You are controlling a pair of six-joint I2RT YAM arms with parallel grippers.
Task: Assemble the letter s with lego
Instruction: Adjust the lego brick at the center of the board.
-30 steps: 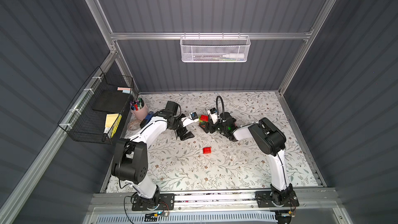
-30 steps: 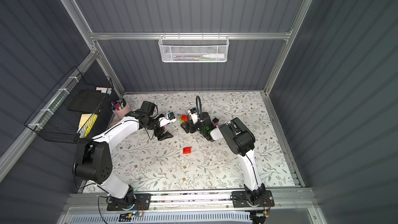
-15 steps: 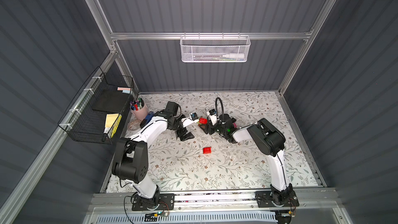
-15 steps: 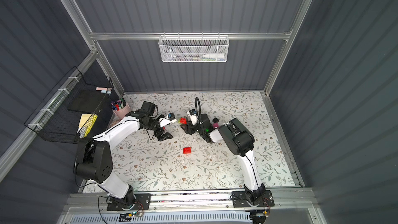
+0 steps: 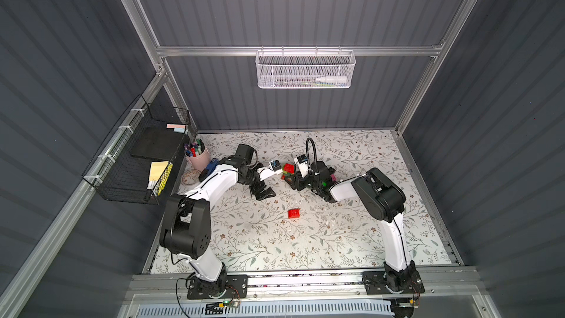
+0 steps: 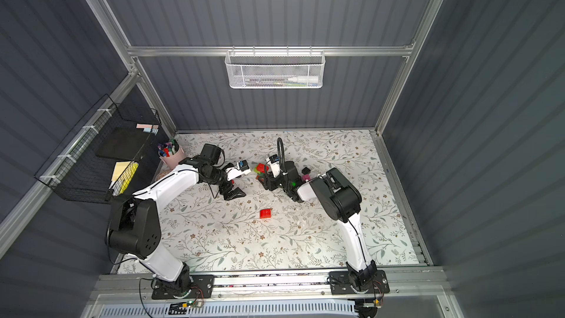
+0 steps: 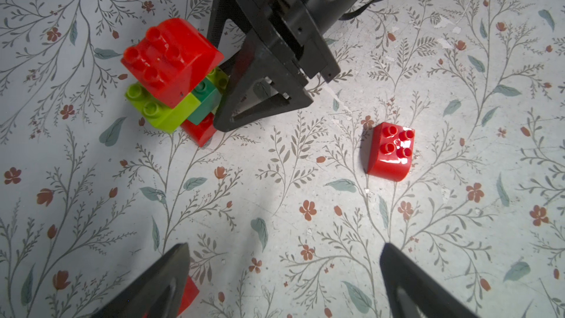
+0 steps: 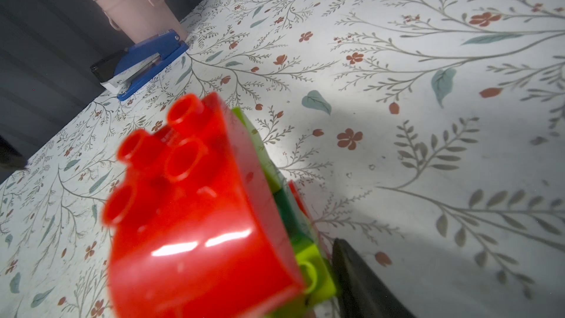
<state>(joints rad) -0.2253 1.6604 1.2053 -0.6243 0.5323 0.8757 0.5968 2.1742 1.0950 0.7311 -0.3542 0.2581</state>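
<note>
1. Left claw hangs over the counter with its jaws wide apart and nothing between them. A small red piece peeks out from behind one of its fingers.
2. Just beyond it I see the loose red brick, lying studs up and well apart from everything else. Both top views put it on open counter, nearer the arm bases than either claw.
3. Farther on is the lego stack. The top red brick sits on a lime green brick, a dark green brick lies beside the lime one, and the bottom red brick is underneath.
4. The right claw straddles that stack with its jaws partly spread. One finger touches the dark green and bottom red bricks, and the other sits behind the top red brick. I cannot tell whether it truly grips.
5. Near the right arm's wrist, a top view shows a small pink and black piece, too small for me to make out further.
6. Farthest off, at the counter's back left corner, stands a pink cup of pens with a blue stapler just beside it.
</note>
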